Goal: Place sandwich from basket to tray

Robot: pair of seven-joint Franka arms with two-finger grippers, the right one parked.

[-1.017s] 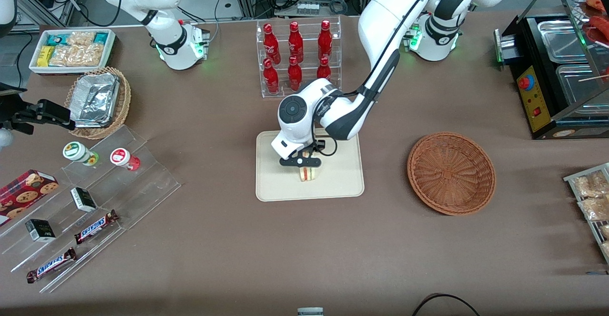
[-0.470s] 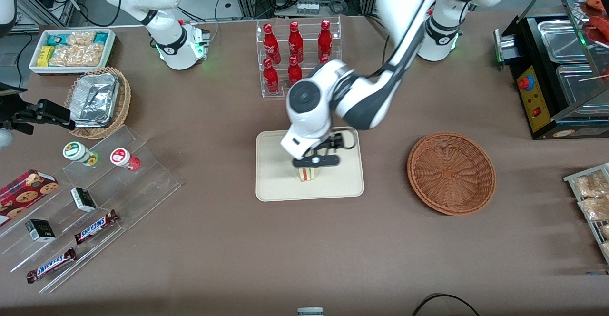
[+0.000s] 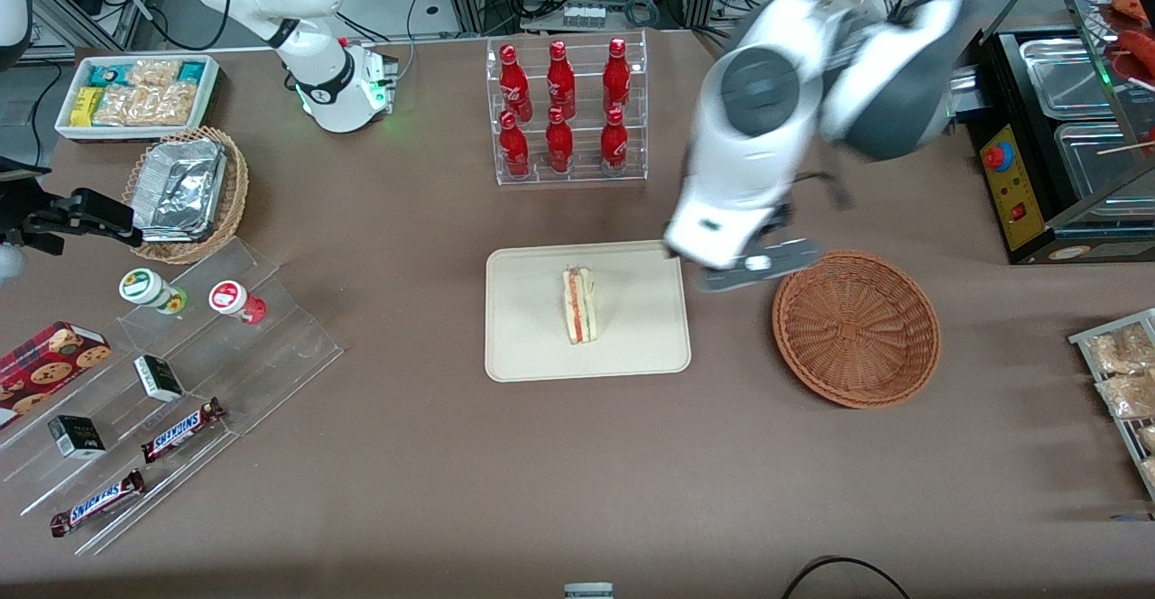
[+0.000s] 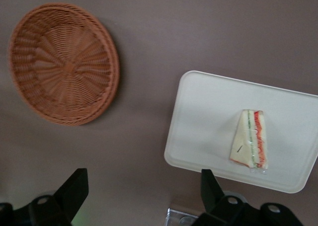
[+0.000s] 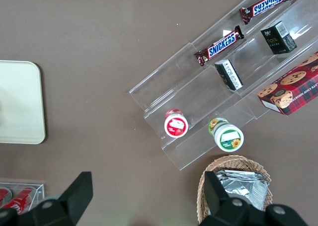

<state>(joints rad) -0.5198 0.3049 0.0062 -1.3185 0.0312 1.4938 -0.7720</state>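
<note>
Sandwich [image 3: 579, 304]: it lies on the tray, near the tray's middle, with the striped cut side turned up; nothing touches it.
Pincer [image 3: 756, 267]: it hangs in the air between the tray and the basket, above the bare counter; in the wrist view its two fingers [image 4: 73, 189] stand wide apart and hold nothing.
Tray [image 3: 523, 346]: cream, flat, low rim; it carries only the sandwich.
Basket [image 3: 855, 328]: reddish-brown wicker, beside the tray toward the working arm's end of the counter; it looks empty.
Task state: I judge that the placing is done, because the sandwich rests on the tray and the pincer is free of it.
Handling: the sandwich is probably light and soft, so hard pressure would crush the bread and push the filling out. A good hold is across the two flat bread faces, with gentle force, not on the thin pointed end.
Slip risk: a clear wrap seems to cover it, so I think it may be a little slippery.
Writing: two chocolate bars [image 3: 183, 429] on the clear stepped stand read SNICKERS.
Other labels: the red bottles [image 3: 560, 107] carry white script too small to read.
</note>
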